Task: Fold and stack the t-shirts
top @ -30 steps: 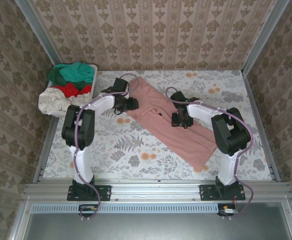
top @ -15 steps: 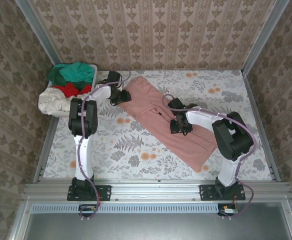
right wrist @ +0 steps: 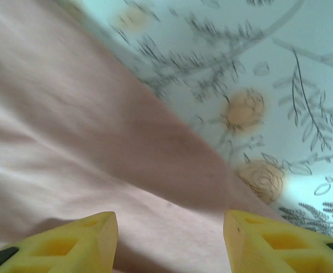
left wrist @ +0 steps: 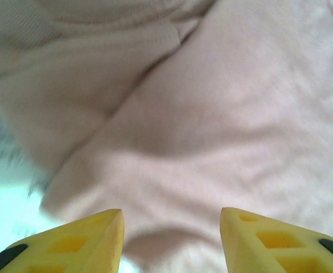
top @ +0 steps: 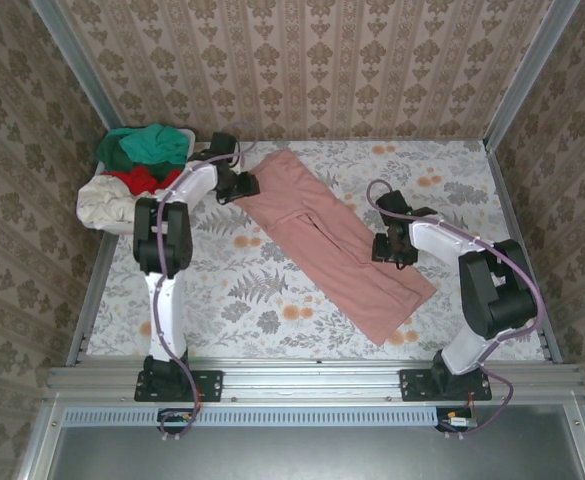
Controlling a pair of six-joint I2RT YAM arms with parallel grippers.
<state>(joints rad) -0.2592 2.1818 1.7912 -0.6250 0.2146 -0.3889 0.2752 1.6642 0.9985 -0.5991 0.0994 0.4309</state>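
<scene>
Observed from the overhead camera: the dusty-pink t-shirt [top: 322,235] lies flat on the floral-covered bench [top: 262,300] as a long, narrow strip. It runs diagonally from the far left-centre of the bench to the near right, and a dark fold line shows near its middle. The left gripper [top: 244,186] sits low at the far-left end of the strip, just at the cloth's edge. On the left wrist camera its jaws stand well apart with nothing between them, and wrinkled pink cloth lies just beyond the tips. The right gripper [top: 390,248] sits at the right-hand long edge of the strip, toward its near end. On the right wrist camera its jaws are likewise spread wide and hold nothing. The hem of the pink cloth crosses that view diagonally, with bare floral bench cover to the right of it. At the far-left corner stands the white laundry basket [top: 188,136]. It holds a teal-green t-shirt [top: 150,145] on top at the far side, a red t-shirt [top: 137,180] below it, and a cream t-shirt [top: 107,205] spilling over the near-left rim. All three are crumpled and unfolded.
</scene>
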